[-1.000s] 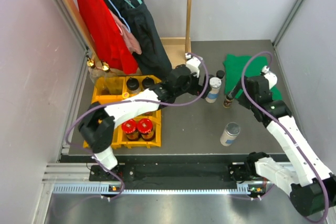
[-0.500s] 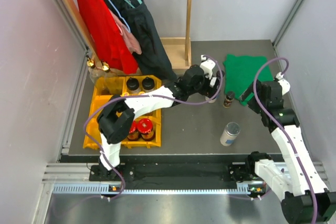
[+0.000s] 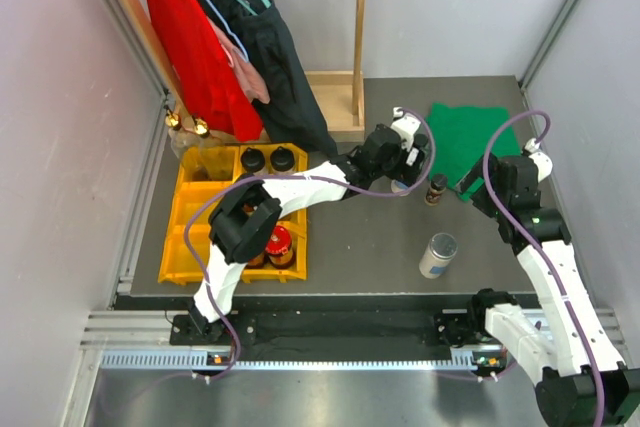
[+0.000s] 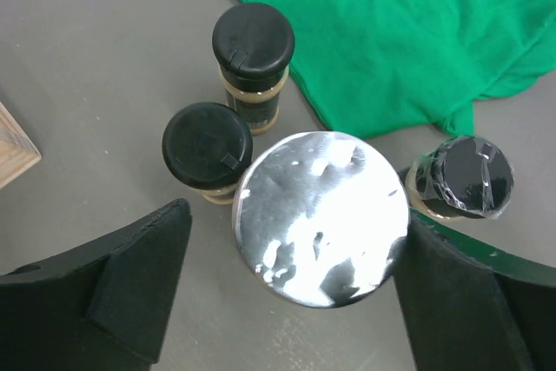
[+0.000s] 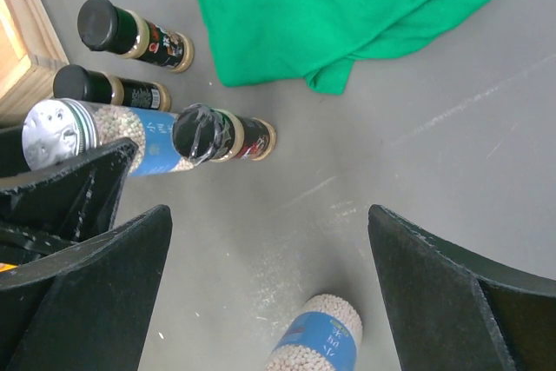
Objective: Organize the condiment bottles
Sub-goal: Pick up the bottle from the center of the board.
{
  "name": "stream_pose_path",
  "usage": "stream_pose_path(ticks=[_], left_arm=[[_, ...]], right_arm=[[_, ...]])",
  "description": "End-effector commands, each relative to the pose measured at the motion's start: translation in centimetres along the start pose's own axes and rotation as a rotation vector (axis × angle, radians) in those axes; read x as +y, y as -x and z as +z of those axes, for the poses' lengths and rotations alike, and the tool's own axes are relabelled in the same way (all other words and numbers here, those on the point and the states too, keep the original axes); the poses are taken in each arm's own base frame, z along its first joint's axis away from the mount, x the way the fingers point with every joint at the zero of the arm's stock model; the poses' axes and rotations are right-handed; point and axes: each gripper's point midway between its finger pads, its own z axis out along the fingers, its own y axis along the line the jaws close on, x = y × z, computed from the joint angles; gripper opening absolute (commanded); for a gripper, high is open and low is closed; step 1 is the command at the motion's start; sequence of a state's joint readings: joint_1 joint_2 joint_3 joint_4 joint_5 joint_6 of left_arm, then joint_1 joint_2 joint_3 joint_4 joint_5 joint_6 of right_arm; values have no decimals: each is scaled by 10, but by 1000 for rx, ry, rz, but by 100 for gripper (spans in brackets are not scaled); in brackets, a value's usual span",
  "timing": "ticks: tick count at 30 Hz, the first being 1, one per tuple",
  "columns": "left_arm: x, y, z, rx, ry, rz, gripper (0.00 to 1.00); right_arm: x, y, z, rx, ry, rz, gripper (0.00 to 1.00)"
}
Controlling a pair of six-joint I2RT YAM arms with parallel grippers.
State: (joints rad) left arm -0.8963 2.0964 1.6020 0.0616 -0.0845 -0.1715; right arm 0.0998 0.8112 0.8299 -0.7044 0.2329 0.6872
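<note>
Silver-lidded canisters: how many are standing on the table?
2 silver-lidded canisters. One stands inside the open left hand, near the green cloth; the other stands alone nearer the front edge of the table. The arms may hide more.

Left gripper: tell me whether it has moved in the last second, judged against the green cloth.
Yes. The left gripper has shifted right, toward the green cloth, and now straddles the silver-lidded canister, jaws open.

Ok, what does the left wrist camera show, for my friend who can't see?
A silver-lidded canister stands between the open fingers of the left end effector, seen from above. Behind it on the grey table stand two black-capped jars, and a plastic-wrapped black-capped bottle stands to its right beside a green cloth.
</note>
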Motion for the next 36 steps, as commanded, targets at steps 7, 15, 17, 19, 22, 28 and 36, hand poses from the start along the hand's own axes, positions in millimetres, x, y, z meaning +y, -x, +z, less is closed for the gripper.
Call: stream_pose_path(ticks=[7, 15, 17, 19, 22, 28, 36], left_arm=[[-2, 51, -8, -149, 12, -7, 48], [3, 67, -34, -181, 74, 6, 0], [6, 71, -46, -181, 102, 22, 0], [6, 67, -57, -160, 124, 38, 0], [8, 77, -84, -166, 159, 40, 0], [27, 87, -157, -152, 243, 16, 0], [86, 96, -255, -180, 538, 53, 0]], right_arm=[[-1, 8, -3, -36, 9, 2, 94], [-1, 9, -6, -41, 14, -1, 94], [-1, 8, -6, -39, 17, -2, 94], [-1, 8, -6, -37, 18, -1, 94], [-1, 7, -6, -36, 21, -4, 94], [2, 7, -6, -33, 34, -7, 94], [8, 8, -3, -27, 52, -11, 94]])
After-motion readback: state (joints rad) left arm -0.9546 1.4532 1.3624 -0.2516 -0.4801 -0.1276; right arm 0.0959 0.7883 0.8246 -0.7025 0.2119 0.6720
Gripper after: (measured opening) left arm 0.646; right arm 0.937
